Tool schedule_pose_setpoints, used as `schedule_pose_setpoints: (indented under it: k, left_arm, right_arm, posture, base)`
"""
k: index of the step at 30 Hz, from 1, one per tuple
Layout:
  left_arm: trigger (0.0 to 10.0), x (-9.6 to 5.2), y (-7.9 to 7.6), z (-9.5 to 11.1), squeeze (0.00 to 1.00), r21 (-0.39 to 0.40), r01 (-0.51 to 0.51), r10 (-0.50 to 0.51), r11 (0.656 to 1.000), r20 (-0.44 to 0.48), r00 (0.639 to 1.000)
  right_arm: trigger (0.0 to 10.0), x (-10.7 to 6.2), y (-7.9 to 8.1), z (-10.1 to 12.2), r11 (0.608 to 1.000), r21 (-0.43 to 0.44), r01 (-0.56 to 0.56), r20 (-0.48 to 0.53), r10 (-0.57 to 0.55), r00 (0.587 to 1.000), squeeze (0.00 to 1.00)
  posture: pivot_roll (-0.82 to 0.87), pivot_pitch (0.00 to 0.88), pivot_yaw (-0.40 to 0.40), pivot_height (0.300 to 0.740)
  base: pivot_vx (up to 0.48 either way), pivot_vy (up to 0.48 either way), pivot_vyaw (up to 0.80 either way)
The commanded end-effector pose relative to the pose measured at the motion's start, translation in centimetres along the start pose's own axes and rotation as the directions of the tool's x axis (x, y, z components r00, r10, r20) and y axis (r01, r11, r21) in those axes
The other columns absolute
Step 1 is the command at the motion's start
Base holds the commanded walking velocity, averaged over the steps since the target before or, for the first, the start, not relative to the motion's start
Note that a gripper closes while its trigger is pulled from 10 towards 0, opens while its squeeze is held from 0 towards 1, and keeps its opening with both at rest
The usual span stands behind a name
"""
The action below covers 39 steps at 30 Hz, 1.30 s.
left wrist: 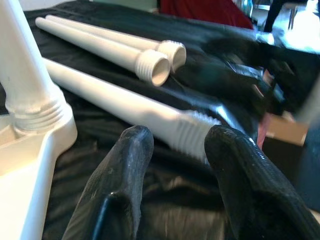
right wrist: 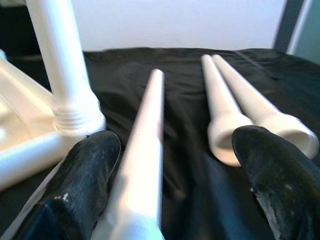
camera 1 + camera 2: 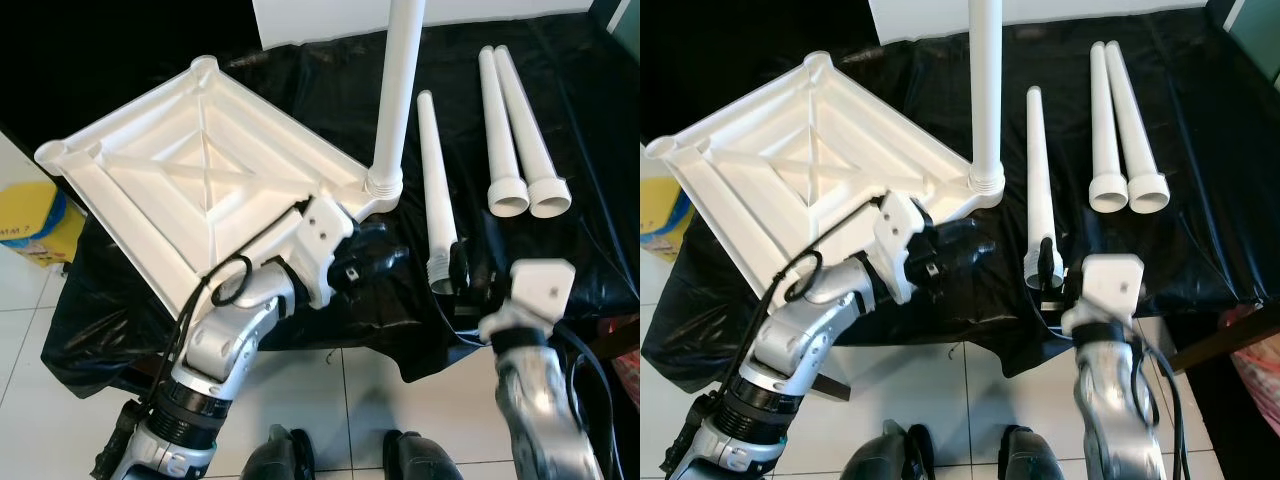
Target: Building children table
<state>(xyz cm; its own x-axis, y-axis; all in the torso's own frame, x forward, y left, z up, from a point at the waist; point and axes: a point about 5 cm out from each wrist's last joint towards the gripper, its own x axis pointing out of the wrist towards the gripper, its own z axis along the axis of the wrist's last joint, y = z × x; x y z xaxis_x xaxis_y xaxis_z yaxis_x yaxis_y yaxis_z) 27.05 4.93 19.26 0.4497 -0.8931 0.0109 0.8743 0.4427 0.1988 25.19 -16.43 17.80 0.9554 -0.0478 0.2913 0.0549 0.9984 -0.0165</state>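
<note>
The white tabletop (image 3: 200, 170) lies upside down on a black cloth. One white leg (image 3: 398, 90) stands screwed into its right corner. A loose leg (image 3: 434, 170) lies beside it, threaded end toward me. My right gripper (image 3: 458, 268) is open, its fingers above and to the right of that threaded end; in the right wrist view the right gripper (image 2: 177, 145) is higher than the leg (image 2: 145, 150). My left gripper (image 3: 960, 250) is open just below the tabletop's fitted corner. In the left wrist view the left gripper (image 1: 180, 137) points at the loose leg's thread (image 1: 195, 130).
Two more white legs (image 3: 515, 130) lie side by side at the right on the cloth. A yellow container (image 3: 35, 220) sits on the tiled floor at the left. The cloth-covered table's front edge (image 3: 380, 350) runs just before my arms.
</note>
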Motion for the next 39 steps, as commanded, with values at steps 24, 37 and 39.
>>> schedule_pose_setpoints:
  k: [24, 37, 39]
  left_arm:
    - [10.0, 0.4, -2.1, 0.3, 0.0, 0.081, 0.074, -0.075, 0.994, 0.008, 0.997]
    - [10.0, 0.4, -3.8, 0.7, 0.0, 0.018, 0.075, -0.075, 0.997, 0.031, 0.997]
    - [10.0, 0.4, -3.9, 0.7, 0.0, 0.015, 0.07, -0.071, 0.997, 0.031, 0.997]
  right_arm:
    - [10.0, 7.9, 0.4, -2.0, 0.99, 0.135, 0.049, -0.424, 0.013, 0.906, 0.0]
    - [10.0, 9.8, 0.7, -1.9, 0.991, 0.117, 0.063, -0.642, 0.027, 0.766, 0.0]
    - [10.0, 9.9, 0.8, -1.9, 0.991, 0.116, 0.062, -0.66, 0.03, 0.751, 0.0]
  posture:
    - [-0.01, 0.163, 0.018, 0.74]
    - [0.01, 0.205, 0.005, 0.74]
    - [0.01, 0.204, 0.001, 0.74]
  base:
    - [0.0, 0.0, 0.0]
    - [0.0, 0.0, 0.0]
    - [0.0, 0.0, 0.0]
